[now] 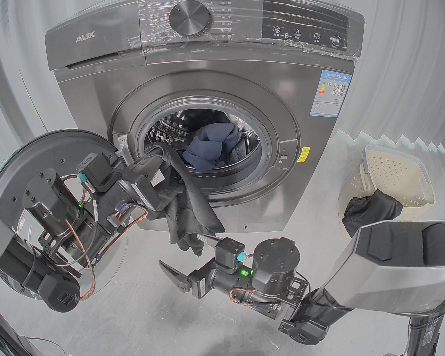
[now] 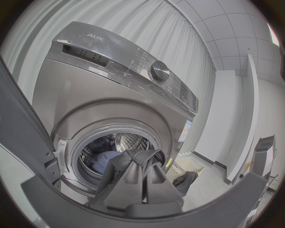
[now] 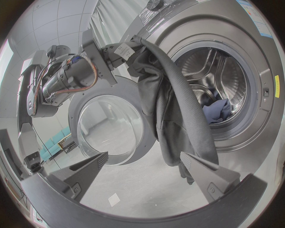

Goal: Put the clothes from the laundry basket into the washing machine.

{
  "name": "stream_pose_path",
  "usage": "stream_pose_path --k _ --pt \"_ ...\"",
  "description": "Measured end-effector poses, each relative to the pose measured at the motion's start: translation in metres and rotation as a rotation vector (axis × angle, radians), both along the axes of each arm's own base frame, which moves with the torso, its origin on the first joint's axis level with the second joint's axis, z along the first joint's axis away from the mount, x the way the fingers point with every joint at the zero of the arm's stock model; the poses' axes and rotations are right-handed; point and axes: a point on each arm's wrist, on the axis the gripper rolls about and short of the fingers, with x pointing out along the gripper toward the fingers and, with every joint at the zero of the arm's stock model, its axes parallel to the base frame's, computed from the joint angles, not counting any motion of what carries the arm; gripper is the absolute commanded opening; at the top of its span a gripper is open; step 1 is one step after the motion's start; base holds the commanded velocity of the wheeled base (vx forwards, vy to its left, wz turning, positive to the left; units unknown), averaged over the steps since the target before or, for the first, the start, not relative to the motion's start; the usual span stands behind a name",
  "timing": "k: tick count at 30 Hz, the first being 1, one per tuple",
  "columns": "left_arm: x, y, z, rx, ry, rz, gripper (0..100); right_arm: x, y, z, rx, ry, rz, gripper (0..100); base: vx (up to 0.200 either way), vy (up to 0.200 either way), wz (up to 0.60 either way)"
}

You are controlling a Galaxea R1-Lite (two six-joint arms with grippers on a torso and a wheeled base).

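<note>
Head view, left side of the frame: the round glass door [image 1: 51, 153] of the washing machine [image 1: 259, 88] stands swung open, with the left arm lying across it. Just right of that, at the left rim of the drum opening, the left gripper [image 1: 156, 157] has its fingers pressed together on a black garment [image 1: 192, 208]. The pinched top of the cloth sits at the rim. The rest hangs down outside over the machine's lower front, its bottom end clear of the grey floor [image 1: 139, 315]. In the left wrist view the same cloth is bunched over the two fingertips in the lower middle of the frame. Inside the drum, at the centre of the head view, navy clothes [image 1: 211, 146] lie in a heap, and a round dial [image 1: 189, 17] sits at the top centre. In the lower middle, below the hanging cloth, the right gripper [image 1: 172, 276] points toward the left. The right wrist view shows its fingers spread wide with nothing between them. On the far right a pale laundry basket [image 1: 408, 176] stands on the floor beside the machine, with a dark piece of clothing [image 1: 371, 211] at its lower left edge.
</note>
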Motion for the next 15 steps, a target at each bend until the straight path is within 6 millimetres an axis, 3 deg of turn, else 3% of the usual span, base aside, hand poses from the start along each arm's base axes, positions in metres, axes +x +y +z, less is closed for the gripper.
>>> stream_pose_path --k 9,15 --pt "0.0 0.0 0.0 -0.001 -0.001 0.0 0 0.003 0.017 -0.004 0.023 -0.014 0.038 100 0.0 0.0 0.0" --pt "0.0 0.0 0.0 -0.001 -0.001 0.0 0 0.021 0.025 0.0 0.053 -0.04 0.018 100 0.0 0.0 0.0"
